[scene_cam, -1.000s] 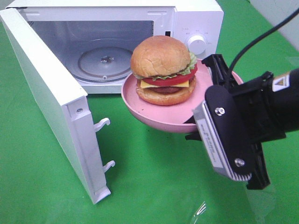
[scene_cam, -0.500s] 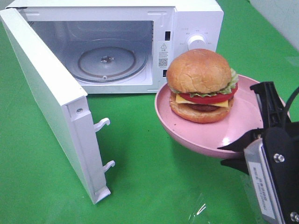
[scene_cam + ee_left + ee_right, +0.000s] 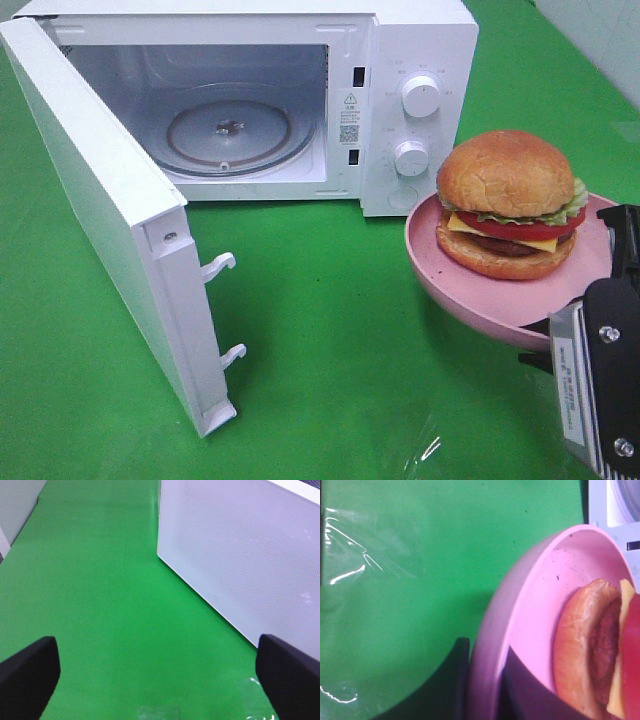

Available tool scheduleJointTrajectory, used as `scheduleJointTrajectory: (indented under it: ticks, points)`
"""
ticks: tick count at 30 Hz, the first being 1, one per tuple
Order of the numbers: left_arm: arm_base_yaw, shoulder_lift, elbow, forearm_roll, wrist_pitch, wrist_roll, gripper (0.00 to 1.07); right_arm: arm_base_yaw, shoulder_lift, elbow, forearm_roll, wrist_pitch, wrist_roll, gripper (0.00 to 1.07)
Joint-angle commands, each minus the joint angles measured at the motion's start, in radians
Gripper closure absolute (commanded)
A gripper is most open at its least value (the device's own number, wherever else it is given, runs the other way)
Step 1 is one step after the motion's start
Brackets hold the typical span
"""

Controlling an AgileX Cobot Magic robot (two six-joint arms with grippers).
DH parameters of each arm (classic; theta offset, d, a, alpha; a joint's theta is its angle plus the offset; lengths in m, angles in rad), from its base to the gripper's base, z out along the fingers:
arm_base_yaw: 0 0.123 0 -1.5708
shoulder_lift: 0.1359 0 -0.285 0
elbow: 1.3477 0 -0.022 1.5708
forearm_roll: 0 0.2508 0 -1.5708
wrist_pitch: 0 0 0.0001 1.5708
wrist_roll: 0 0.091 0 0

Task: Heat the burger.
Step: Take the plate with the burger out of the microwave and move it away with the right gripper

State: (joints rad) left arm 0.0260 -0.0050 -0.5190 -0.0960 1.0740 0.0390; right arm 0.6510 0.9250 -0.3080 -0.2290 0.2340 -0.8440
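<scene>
Nearest the high camera, at the lower right, the right arm's silver and black wrist block fills the corner, and just beyond it the right gripper (image 3: 482, 680) is clamped on the near rim of a round pink plate (image 3: 470, 285), one dark finger (image 3: 445, 680) outside the wall and the other inside it, as the right wrist view shows. The plate hangs above the green cloth (image 3: 330, 340), tipped a little toward the left of the high view, and carries the burger (image 3: 511, 203), which sits upright toward the plate's far left side with its golden bun on top and lettuce, tomato, cheese and patty showing at the edge. A clear crinkled patch of tape or film (image 3: 430, 448) lies on the cloth near the bottom edge. Further back stands a white microwave (image 3: 420, 50), its door (image 3: 110, 220) swung wide open toward the camera on the left, its glass turntable (image 3: 228, 135) bare inside and two white knobs (image 3: 420, 96) on the panel at right; the plate is outside it, in front of and to the right of the knob panel. The left gripper (image 3: 160, 670) appears only in its own wrist view, its black fingers (image 3: 27, 672) spread far apart with nothing between them, above the green cloth beside the door's dotted outer face.
</scene>
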Motion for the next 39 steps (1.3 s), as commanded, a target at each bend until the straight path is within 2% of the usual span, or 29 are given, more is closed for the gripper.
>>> scheduleJointTrajectory:
  ticks: [1,22,29,31,39]
  points:
    - [0.004,-0.004,0.002,-0.004,-0.005,-0.002,0.08,-0.005,-0.016,0.015,-0.185,-0.063,0.194,1.07]
    - [0.004,-0.004,0.002,-0.004,-0.005,-0.002,0.08,-0.005,0.033,0.019,-0.537,0.118,0.772,1.07]
    - [0.004,-0.004,0.002,-0.004,-0.005,-0.002,0.08,-0.005,0.109,-0.040,-0.618,0.206,0.948,1.07]
    - [0.004,-0.004,0.002,-0.004,-0.005,-0.002,0.08,-0.005,0.168,-0.071,-0.665,0.242,1.067,1.07]
    - [0.004,-0.004,0.002,-0.004,-0.005,-0.002,0.08,-0.005,0.293,-0.113,-0.693,0.301,1.255,1.07]
